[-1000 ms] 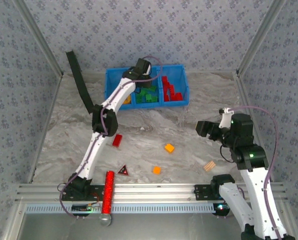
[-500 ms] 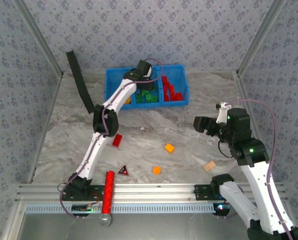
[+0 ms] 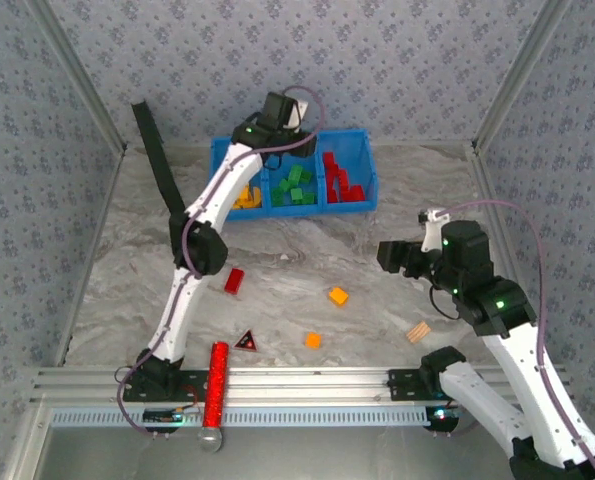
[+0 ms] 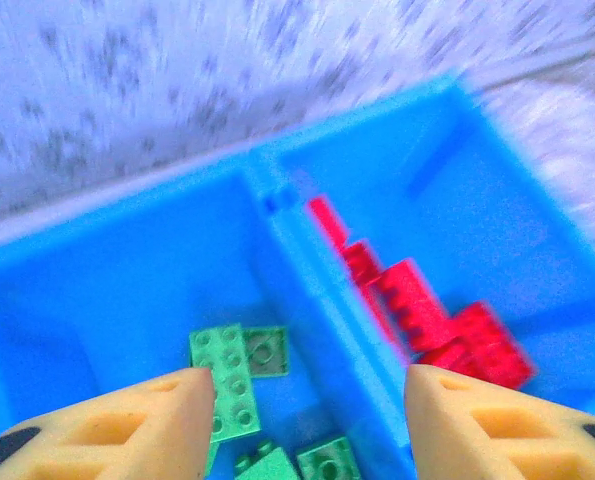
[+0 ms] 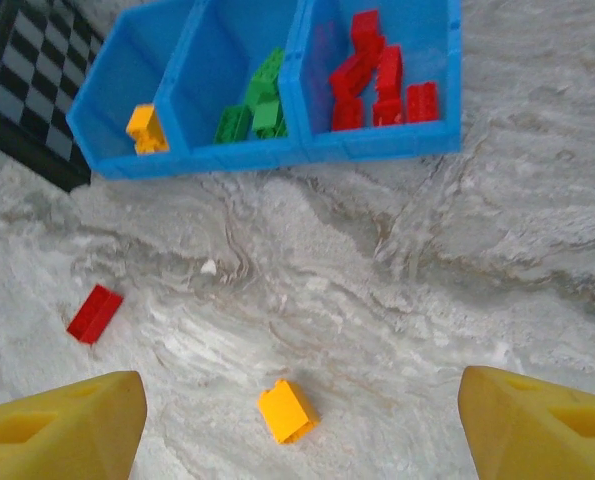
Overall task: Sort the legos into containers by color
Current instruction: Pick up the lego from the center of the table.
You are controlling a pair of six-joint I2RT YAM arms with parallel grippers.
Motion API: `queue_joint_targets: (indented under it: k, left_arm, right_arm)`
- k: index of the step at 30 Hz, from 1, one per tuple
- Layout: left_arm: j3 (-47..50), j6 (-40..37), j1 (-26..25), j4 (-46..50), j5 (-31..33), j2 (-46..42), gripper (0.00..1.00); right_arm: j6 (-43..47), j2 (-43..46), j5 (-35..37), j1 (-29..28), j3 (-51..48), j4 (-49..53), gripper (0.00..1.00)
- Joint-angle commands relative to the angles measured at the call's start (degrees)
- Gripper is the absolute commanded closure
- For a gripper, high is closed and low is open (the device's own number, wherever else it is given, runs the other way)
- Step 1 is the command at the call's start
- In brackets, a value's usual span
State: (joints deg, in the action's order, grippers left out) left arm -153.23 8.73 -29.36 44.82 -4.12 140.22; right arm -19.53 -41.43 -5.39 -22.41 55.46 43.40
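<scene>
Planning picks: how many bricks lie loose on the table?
3: red brick at left, orange brick mid-table, second orange brick nearer the robot; others may be hidden.

Dark triangle (image 3: 245,341), tan wooden block (image 3: 418,331), red glitter tube (image 3: 215,385), checkered board (image 5: 27,90)

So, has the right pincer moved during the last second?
Yes. The right pincer has shifted to the left, farther from the tan wooden block and closer to the orange brick.
</scene>
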Motion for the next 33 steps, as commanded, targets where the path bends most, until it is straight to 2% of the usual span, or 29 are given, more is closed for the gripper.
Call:
queue_joint_targets:
  k: [1,5,9,11,16,20,23,27,30,33]
  left_arm:
    - [-1.7,-3.3,-0.3,-0.4,-4.0,-7.9,0.46]
    - [1.0,-5.2,0.3,2.0,-5.0,-14.0,0.44]
    - [10.3,-5.2,3.4,1.9,-5.0,-23.1,0.44]
    - [16.2,-7.2,5.0,1.3,-2.9,-28.5,0.43]
    - [30.2,-12.0,7.1,2.4,8.8,-41.5,0.35]
    - [38.9,-10.1,8.7,2.4,9.2,-50.1,0.32]
    - [45.4,-9.1,9.3,3.0,11.9,-55.9,0.30]
    - [52.2,-8.3,9.9,4.0,14.9,-63.0,0.28]
    - [55.8,-7.5,10.2,4.6,15.4,-67.4,0.28]
    - [59.1,-7.3,10.3,4.8,16.1,-71.5,0.27]
  right_arm:
    - [0.1,-1.3,2.5,-3.6,-2.7,-0.9,0.16]
    - [1.8,-4.1,2.9,-9.8,-6.5,-7.1,0.16]
    - [5.9,-11.9,4.5,-18.2,-8.2,-14.9,0.15]
    - [6.6,-18.0,4.0,-20.6,-6.8,-16.8,0.15]
    - [10.3,-34.4,4.8,-28.4,-0.6,-22.5,0.14]
    - [11.4,-47.6,2.8,-31.2,9.2,-23.0,0.13]
    - [2.7,-57.9,3.6,-31.7,22.6,-15.8,0.15]
    - [-10.8,-66.3,2.6,-34.3,33.5,-10.9,0.15]
    - [-15.2,-72.6,4.7,-36.4,41.4,-5.1,0.14]
    - [-20.2,-77.1,4.4,-37.0,45.4,-3.1,0.15]
